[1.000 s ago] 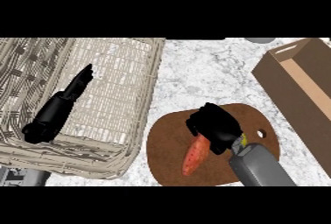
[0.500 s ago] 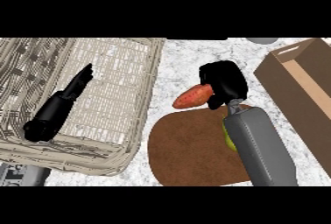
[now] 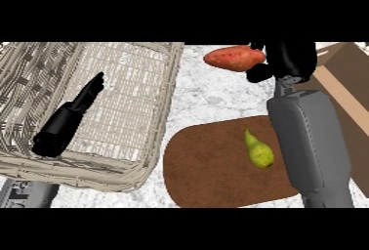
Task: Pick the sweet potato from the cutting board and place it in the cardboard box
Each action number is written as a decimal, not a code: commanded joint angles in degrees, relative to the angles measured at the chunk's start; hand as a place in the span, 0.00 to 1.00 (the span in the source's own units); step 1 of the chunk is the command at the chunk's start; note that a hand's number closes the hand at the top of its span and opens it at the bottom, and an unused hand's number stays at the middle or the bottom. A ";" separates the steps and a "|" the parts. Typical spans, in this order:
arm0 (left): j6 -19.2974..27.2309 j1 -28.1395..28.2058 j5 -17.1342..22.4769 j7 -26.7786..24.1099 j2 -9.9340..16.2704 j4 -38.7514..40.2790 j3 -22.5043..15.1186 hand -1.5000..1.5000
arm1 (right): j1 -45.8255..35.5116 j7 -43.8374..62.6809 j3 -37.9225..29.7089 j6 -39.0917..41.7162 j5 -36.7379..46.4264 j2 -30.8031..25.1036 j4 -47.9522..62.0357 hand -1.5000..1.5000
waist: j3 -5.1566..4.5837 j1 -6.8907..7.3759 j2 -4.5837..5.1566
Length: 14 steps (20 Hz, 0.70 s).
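Sweet potato (image 3: pixel 234 57) in right hand (image 3: pixel 288 58), beside cardboard box (image 3: pixel 344 80) edge

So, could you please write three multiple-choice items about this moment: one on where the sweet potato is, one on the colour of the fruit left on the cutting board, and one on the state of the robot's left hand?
1. Where is the sweet potato?
A. On the cutting board
B. Held up by the right hand, above the counter
C. In the wicker basket

2. What colour is the pear on the cutting board?
A. Yellow-green
B. Purple
C. White

3. How is the left hand?
A. Curled round the pear
B. Open, over the wicker basket
C. Pressing on the cardboard box

Answers:
1 B: the right hand holds it beside the cardboard box.
2 A: it is yellow-green.
3 B: straight fingers over the wicker basket.
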 commanded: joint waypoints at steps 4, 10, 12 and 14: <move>-1.13 0.31 0.61 0.23 0.76 -0.47 0.89 0.50 | -0.37 9.34 -8.11 -5.92 1.08 -2.49 -2.34 1.00 | 0.04 0.01 -0.03; -0.71 -1.40 -0.04 -1.53 -0.22 2.31 1.00 0.50 | -3.66 4.62 -16.94 -6.50 -4.80 -13.05 4.72 1.00 | 0.03 0.10 0.14; -1.68 -0.12 0.91 -1.26 0.08 0.89 1.21 0.50 | -2.97 3.60 -18.21 -2.60 -5.20 -17.81 4.91 1.00 | 0.03 0.02 0.01; 0.18 1.11 -0.93 0.64 -1.46 -2.19 -0.71 0.50 | -1.25 0.21 -18.60 -0.98 -5.27 -21.54 8.43 1.00 | 0.05 0.11 0.00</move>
